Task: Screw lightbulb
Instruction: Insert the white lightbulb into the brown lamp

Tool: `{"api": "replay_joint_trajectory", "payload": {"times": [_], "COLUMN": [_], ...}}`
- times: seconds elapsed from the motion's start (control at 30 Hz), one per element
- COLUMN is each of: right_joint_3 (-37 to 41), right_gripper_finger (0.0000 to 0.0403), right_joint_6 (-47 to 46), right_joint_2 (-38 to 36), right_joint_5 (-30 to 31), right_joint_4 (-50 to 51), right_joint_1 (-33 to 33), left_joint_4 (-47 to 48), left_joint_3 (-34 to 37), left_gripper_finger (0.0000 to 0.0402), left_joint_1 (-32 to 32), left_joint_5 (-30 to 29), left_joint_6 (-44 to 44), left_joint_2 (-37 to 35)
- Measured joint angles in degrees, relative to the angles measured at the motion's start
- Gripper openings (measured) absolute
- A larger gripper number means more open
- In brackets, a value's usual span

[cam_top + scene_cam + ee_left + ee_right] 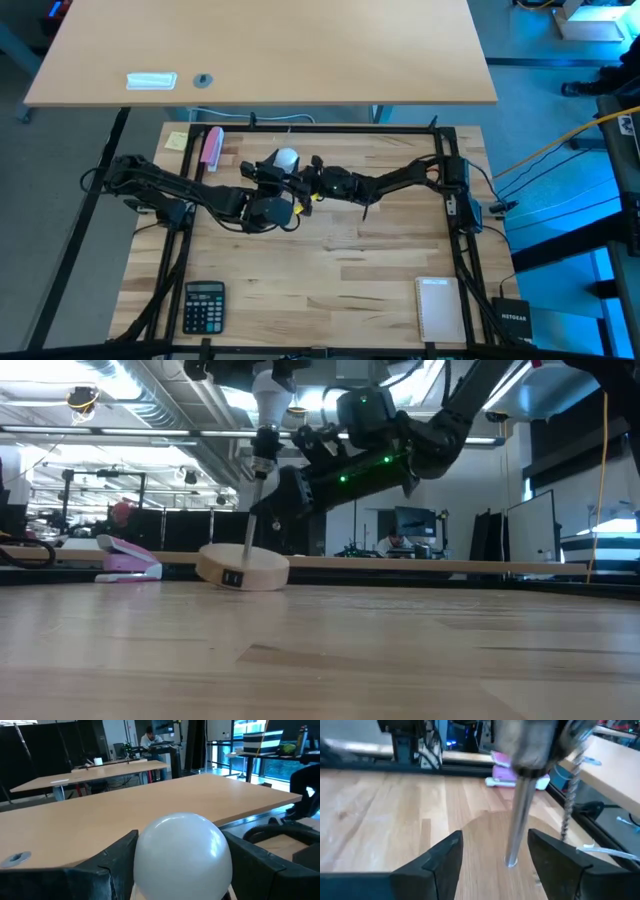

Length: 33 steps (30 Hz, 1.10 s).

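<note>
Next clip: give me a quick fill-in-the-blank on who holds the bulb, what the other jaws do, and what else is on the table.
1. The lightbulb sits between the jaws of the ____ gripper.
2. The right gripper has its jaws ____ around a thin metal post.
3. That post rises from a round ____ base.
4. The pink stapler lies on the table's ____ side in the high view.

Missing words: left; open; wooden; left
</note>
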State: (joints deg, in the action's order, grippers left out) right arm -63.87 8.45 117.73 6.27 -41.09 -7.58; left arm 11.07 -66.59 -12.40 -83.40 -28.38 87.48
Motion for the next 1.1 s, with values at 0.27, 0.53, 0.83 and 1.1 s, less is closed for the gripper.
{"api": "replay_joint_trajectory", "payload": {"times": [0.27,0.53,0.83,1.1], "right_joint_3": [0.13,3.06,12.88,5.02], "right_gripper_finger": [0.0255,0.0281,0.0282,0.0282], "right_joint_6": [-2.14,0.85,-3.65,-4.87], "right_joint_2": [-4.8,-9.9,-7.28,1.04], "right_joint_5": [5.82,0.19,-5.44,-3.11], "right_joint_4": [10.99,13.64,-5.71,-2.45], "right_joint_1": [0.54,0.44,-2.01,-1.89], "left_joint_4": [1.23,3.66,4.42,3.05], "left_joint_3": [0.0,-0.02,-0.04,0.01], "left_gripper_finger": [0.0239,0.0239,0.0239,0.0239], "left_joint_1": [0.46,0.37,-0.61,-0.61], "left_joint_5": [-0.04,0.0,2.62,3.14], "left_joint_6": [-0.3,1.49,2.88,3.38], "left_joint_2": [0.0,-0.04,-0.11,-0.02]}}
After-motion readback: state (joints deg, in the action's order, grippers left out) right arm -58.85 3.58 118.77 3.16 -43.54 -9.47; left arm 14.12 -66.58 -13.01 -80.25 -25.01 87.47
